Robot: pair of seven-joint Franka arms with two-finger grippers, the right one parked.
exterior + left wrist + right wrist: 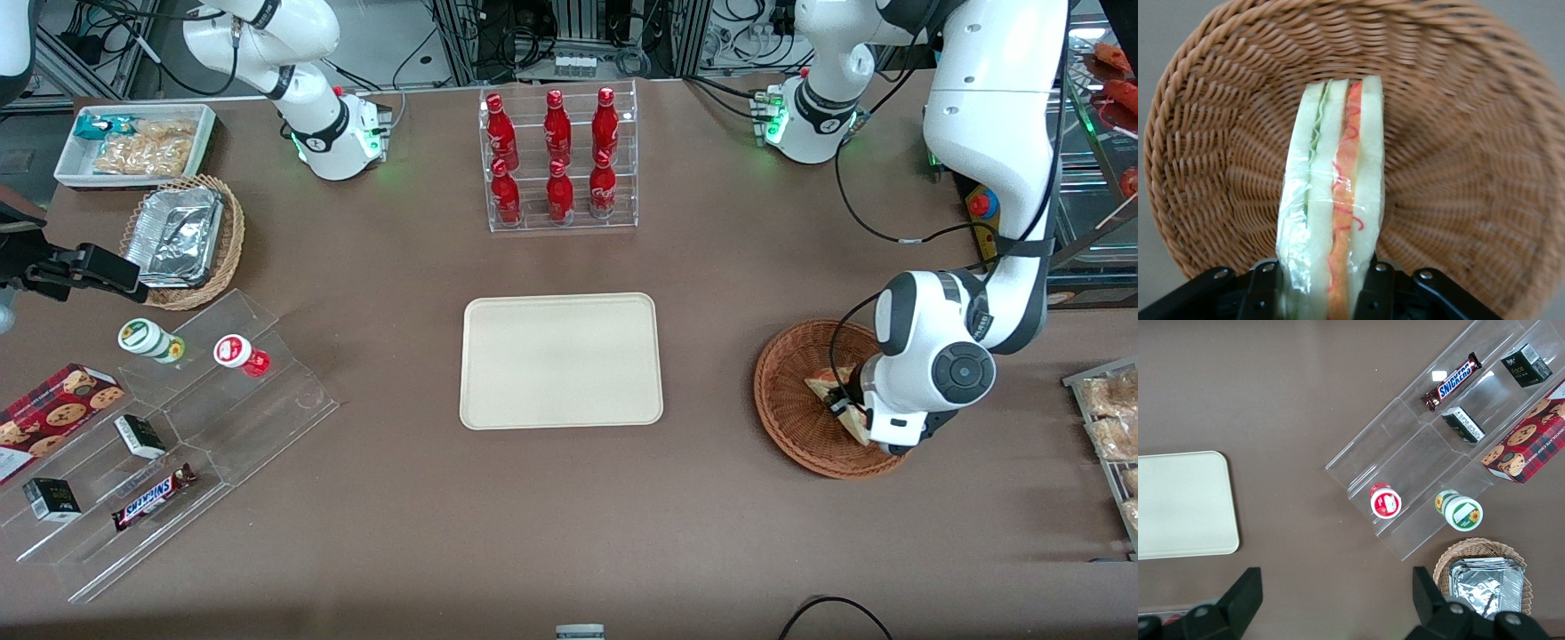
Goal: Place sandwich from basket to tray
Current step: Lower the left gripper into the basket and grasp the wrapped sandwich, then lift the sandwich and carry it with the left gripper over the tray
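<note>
The reddish-brown wicker basket (796, 400) sits on the table toward the working arm's end, beside the cream-beige tray (561, 360). The left gripper (849, 413) is down in the basket, shut on the sandwich (827, 385). In the left wrist view the wrapped sandwich (1335, 193) stands on edge between the two black fingers (1373, 293), its white bread, green and red-orange layers facing the camera, with the basket's woven wall (1458, 133) around it. The tray holds nothing and also shows in the right wrist view (1181, 503).
A clear rack of red bottles (558, 156) stands farther from the front camera than the tray. A metal tray of bread (1111, 427) lies at the working arm's table edge. A clear stepped shelf with snacks (169, 436) and a tan basket with foil containers (182, 236) lie toward the parked arm's end.
</note>
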